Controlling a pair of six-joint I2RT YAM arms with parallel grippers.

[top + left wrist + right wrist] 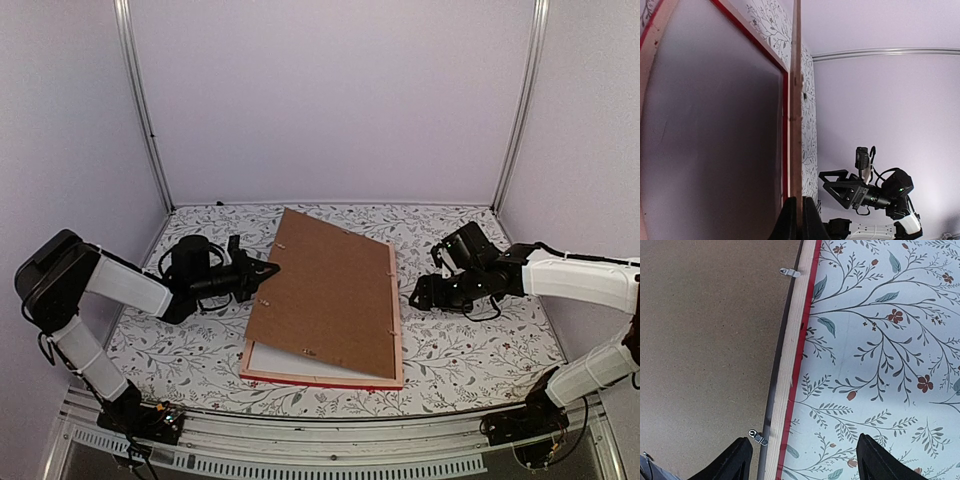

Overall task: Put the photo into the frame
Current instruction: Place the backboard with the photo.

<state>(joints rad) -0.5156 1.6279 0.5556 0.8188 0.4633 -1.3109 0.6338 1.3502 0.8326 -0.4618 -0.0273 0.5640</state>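
Observation:
The frame (pixel 320 380) lies face down on the table, with pale wood on its back and red on its outer edge. A brown backing board (pixel 325 295) leans over it, its left edge raised. My left gripper (pixel 268 270) is shut on that raised edge; the left wrist view shows the board edge-on (pixel 796 100) between the fingers (pixel 788 222). My right gripper (pixel 415 295) hangs open just right of the frame's right rail (pixel 790 365), its fingers apart from it. A white sheet (pixel 300 362) shows under the board. The photo's print is hidden.
Small metal tabs (pixel 790 273) (pixel 758 437) stick out along the right rail, next to the board (pixel 705 340). A floral cloth (pixel 470 350) covers the table. White walls with metal posts (pixel 145 110) close in the sides and back.

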